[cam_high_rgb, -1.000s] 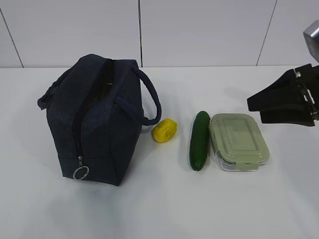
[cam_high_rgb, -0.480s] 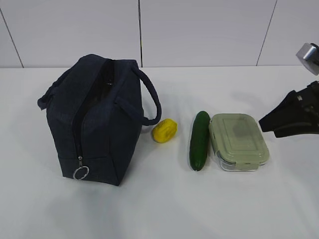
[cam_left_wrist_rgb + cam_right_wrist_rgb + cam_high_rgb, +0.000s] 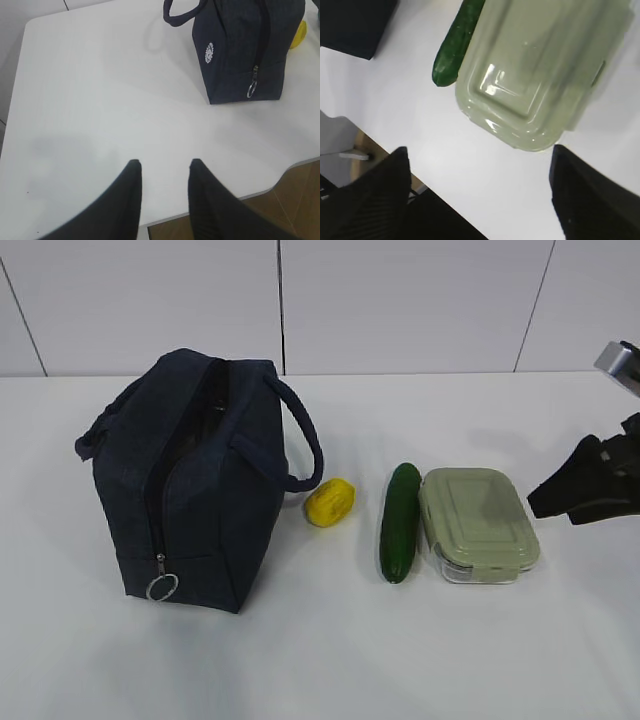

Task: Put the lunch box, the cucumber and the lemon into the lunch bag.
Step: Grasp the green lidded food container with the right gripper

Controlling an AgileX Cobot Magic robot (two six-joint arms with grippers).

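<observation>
The right gripper [image 3: 480, 192], jaws spread wide and empty, hangs above and just right of the lunch box [image 3: 478, 524], whose long axis runs toward the camera. Left of the box lie the cucumber [image 3: 400, 522], the lemon [image 3: 330, 502], then the lunch bag [image 3: 195, 480]. The left gripper [image 3: 164, 175] is narrowly parted, far off.

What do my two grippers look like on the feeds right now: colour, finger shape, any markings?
Both are matte black. The left gripper has two smooth fingers tapering to rounded tips. The right gripper has broad wedge-shaped fingers with fine ribbing on the left one; a silver metal part sits above it in the exterior view. No cables or markings show.
</observation>
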